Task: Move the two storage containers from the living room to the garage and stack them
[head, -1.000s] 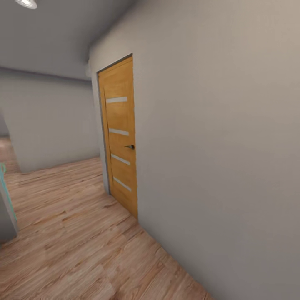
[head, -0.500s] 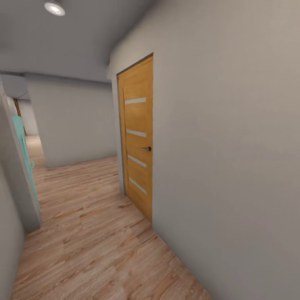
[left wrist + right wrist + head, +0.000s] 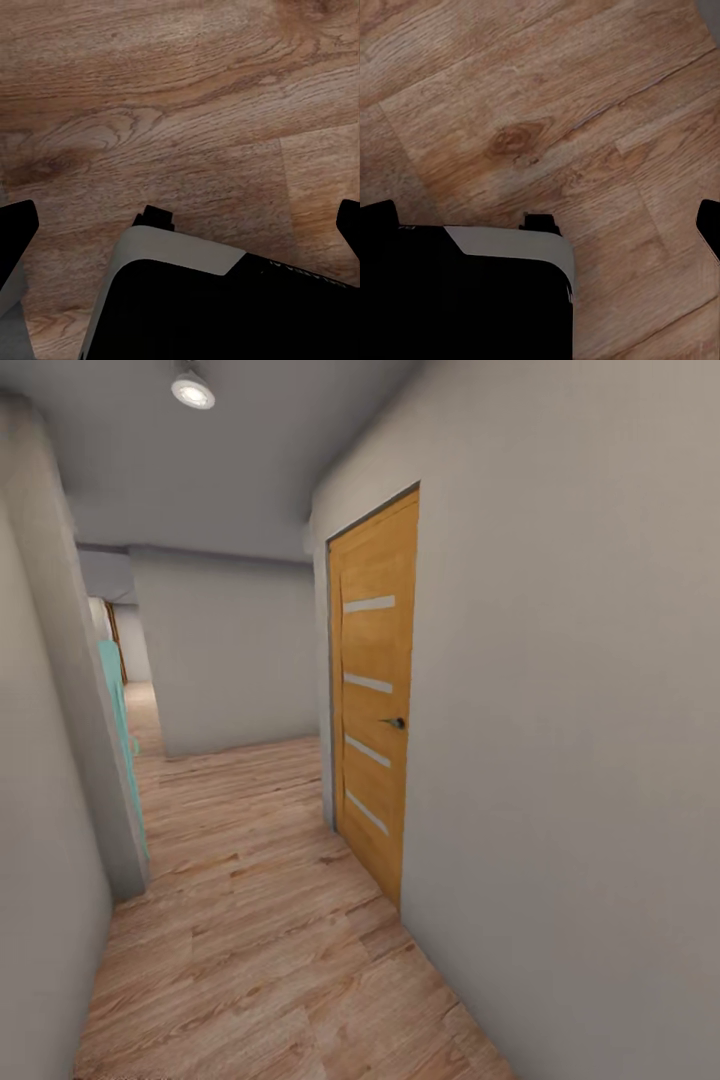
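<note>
I'm in transit down a narrow hallway, no storage containers in any camera, so I can't say where they are from here; no garage concrete either, only light wood plank floor (image 3: 250,920).

Doing this leg well, as I judge it: keep the base centred between the grey wall (image 3: 560,760) on my right and the grey wall (image 3: 40,840) on my left. The corridor is tight and the right wall is close. The wooden door (image 3: 375,700) with pale glass strips sits in the right wall, closed, its handle (image 3: 398,723) on the near side. I can't tell where it leads. Ahead the hallway opens past a wall corner, with something teal (image 3: 120,740) against the left side. Go slow and watch that edge.

Arm pose: both wrist cameras look straight down at planks, with the robot's base (image 3: 210,300) under them, so both arms look tucked low, pointing at the floor. Left pincer (image 3: 180,225) has dark fingertips (image 3: 16,225) at the frame edges, spread wide, nothing between. Right pincer (image 3: 540,225) is the same: fingertips (image 3: 376,221) apart, empty.
</note>
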### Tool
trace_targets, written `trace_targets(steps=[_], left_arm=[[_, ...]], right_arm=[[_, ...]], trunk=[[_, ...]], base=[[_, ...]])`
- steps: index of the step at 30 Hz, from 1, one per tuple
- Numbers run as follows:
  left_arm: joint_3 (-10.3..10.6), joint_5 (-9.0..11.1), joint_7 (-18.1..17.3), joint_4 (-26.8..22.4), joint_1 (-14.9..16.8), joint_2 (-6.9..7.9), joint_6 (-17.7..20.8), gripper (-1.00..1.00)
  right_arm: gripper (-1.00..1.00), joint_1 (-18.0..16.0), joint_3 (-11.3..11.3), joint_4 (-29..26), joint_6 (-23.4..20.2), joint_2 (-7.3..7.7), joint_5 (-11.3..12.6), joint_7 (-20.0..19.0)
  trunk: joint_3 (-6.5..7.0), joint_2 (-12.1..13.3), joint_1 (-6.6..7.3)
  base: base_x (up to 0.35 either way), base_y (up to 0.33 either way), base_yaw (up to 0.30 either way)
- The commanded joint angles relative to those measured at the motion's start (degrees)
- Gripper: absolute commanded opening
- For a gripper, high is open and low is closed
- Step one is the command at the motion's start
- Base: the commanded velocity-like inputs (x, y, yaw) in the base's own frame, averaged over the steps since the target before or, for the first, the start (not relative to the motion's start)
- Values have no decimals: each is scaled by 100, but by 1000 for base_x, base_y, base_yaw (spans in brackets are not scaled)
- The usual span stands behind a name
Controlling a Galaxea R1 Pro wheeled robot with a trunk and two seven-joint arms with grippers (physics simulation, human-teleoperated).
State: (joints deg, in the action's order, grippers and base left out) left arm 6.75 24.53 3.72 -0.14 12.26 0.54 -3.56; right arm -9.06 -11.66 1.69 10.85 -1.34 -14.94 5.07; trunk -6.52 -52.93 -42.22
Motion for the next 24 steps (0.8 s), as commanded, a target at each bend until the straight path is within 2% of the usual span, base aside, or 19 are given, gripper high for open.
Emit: trace_targets(steps=[1,19,24], left_arm=[[48,43,15,3,4,-1,-13,100],[52,43,15,4,4,-1,-13,100],[53,43,15,4,4,-1,-13,100]], right_arm=[[100,-8,-47,17,31,1,-61,29],[100,-8,-38,18,25,15,-76,21],[100,-8,-38,17,13,10,-72,22]], trunk=[[-5,-7,-4],[-4,-7,-4],[-14,-7,-4]], base=[[161,0,263],[161,0,259],[161,0,101]])
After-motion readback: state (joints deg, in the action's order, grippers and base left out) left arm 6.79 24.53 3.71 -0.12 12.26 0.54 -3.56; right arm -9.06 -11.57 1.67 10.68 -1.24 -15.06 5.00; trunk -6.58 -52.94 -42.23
